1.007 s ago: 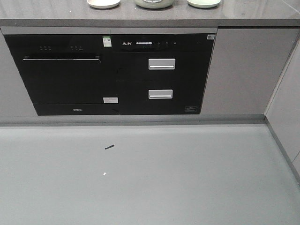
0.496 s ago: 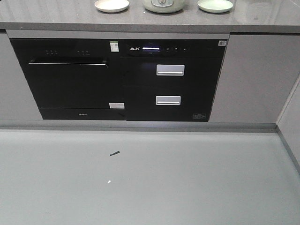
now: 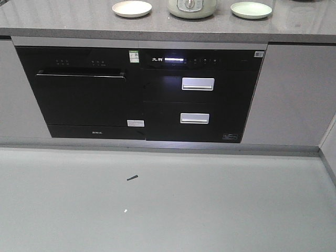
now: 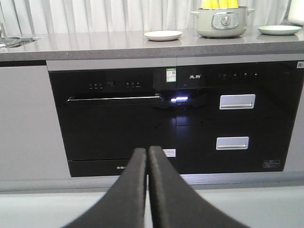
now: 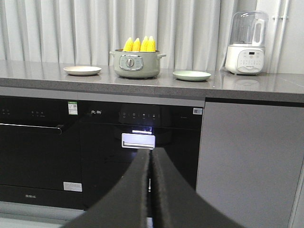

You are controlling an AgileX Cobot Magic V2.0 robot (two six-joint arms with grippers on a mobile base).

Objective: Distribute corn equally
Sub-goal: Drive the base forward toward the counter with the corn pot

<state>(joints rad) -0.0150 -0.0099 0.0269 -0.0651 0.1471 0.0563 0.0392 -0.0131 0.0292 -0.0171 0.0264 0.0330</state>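
Several yellow corn cobs [image 5: 139, 44] stand upright in a pale green pot [image 5: 135, 64] on the grey counter; their tips also show as corn [image 4: 219, 4] at the top of the left wrist view. A cream plate [image 5: 82, 70] lies left of the pot and a green plate [image 5: 192, 75] right of it. In the front view the pot [image 3: 192, 7] sits between the cream plate [image 3: 132, 8] and green plate [image 3: 251, 9]. My left gripper [image 4: 147, 151] is shut and empty, low before the black appliances. My right gripper [image 5: 151, 153] is also shut and empty, well short of the counter.
Black built-in appliances [image 3: 136, 94] with two silver drawer handles [image 3: 197, 83] fill the cabinet front under the counter [image 3: 63, 23]. A white blender [image 5: 246, 43] stands at the counter's right. Grey floor [image 3: 210, 205] carries a small dark scrap [image 3: 132, 178]. A wall skirting [image 3: 329, 163] runs at right.
The whole front view has shifted: the counter, plates and cabinet now sit lower and further right in frame, with more of the countertop showing, as the base moves.
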